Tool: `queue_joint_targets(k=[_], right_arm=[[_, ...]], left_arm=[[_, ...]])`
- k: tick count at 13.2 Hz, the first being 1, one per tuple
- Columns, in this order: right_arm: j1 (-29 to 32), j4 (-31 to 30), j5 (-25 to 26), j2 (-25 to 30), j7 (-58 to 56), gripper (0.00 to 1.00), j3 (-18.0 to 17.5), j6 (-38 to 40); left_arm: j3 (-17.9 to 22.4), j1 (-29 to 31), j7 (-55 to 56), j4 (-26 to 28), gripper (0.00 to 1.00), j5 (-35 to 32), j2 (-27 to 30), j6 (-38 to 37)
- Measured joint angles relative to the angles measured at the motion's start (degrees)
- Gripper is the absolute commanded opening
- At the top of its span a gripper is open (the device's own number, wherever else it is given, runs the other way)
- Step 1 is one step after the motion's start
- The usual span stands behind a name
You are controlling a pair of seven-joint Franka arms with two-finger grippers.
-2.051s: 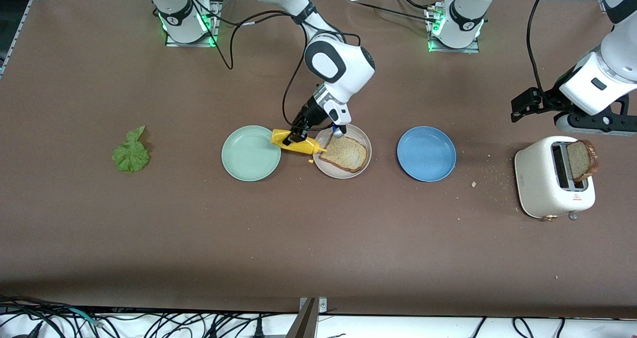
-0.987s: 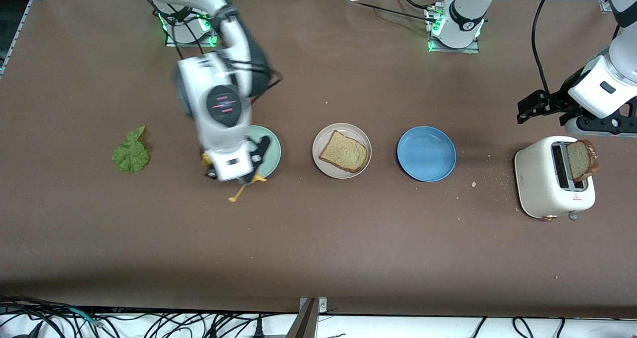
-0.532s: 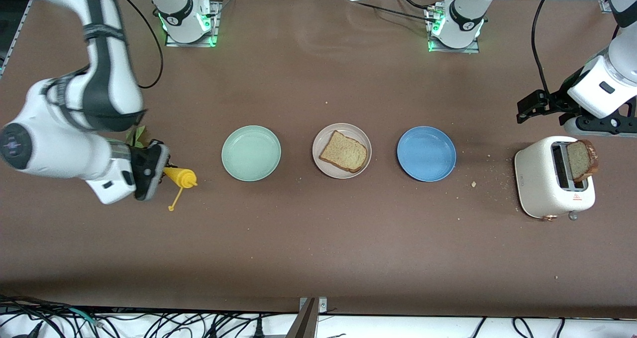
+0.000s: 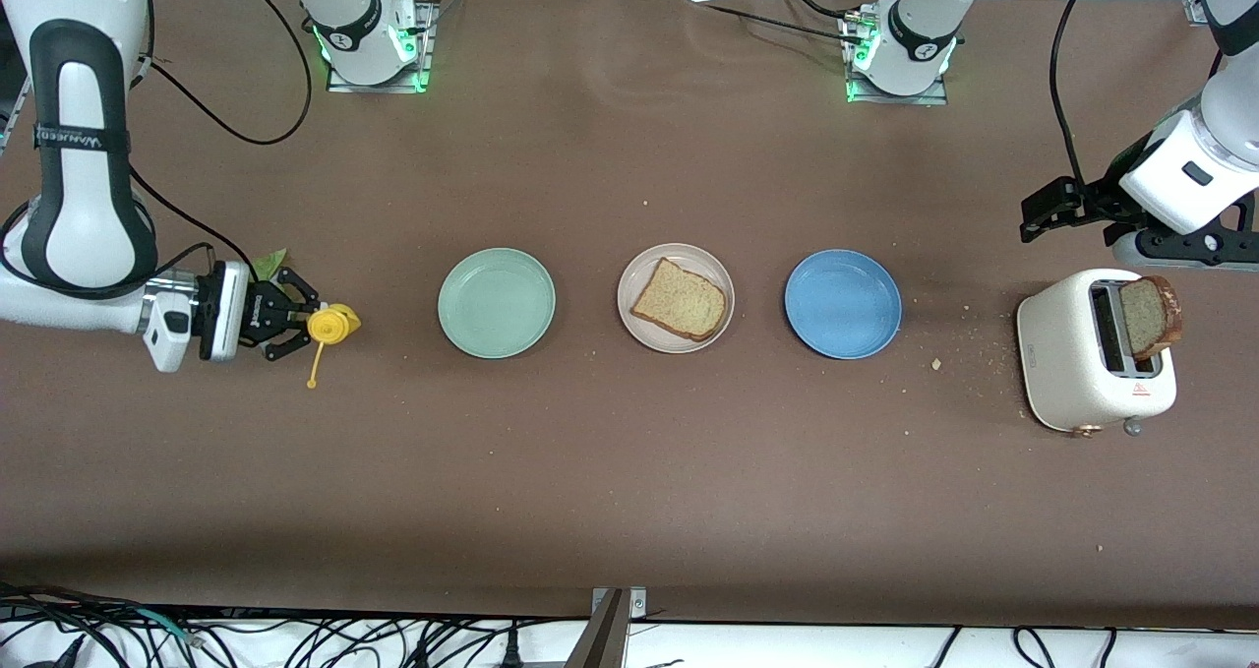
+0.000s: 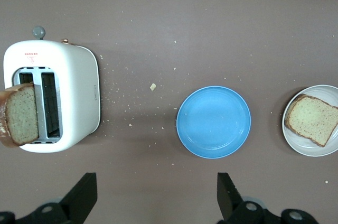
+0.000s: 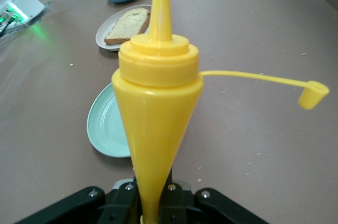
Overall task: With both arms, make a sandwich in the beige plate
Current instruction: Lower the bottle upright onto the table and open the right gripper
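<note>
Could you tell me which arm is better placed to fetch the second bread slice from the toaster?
The left. Its open end effector hangs beside the toaster, where that bread slice sticks up. The right end effector is shut on the yellow squeeze bottle at the table's right-arm end.

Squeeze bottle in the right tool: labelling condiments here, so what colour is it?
Plain yellow squeeze bottle, cap included; the right wrist view shows it best.

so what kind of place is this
Probably a robotics lab set up as a mock kitchen: two arms bolted to a brown table, loose cables along its edge, and a toaster, plates and a yellow squeeze bottle as props.
</note>
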State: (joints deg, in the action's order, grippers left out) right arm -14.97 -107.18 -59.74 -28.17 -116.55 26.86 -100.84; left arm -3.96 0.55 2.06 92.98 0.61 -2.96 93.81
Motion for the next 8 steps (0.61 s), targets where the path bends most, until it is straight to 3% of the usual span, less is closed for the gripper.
queue_joint_targets(k=[4,8], right_arm=[[1.6,-12.4,-8.7,0.0,-16.4,0.00,2.4,3.0],[5.9,-17.6,-10.2,-0.8,-28.0,0.00,2.6,5.8]], left_arm=[[0.0,0.0,0.0,0.0,1.00,0.0,0.0,0.0],[0.0,0.0,0.0,0.0,1.00,0.0,0.0,0.0]])
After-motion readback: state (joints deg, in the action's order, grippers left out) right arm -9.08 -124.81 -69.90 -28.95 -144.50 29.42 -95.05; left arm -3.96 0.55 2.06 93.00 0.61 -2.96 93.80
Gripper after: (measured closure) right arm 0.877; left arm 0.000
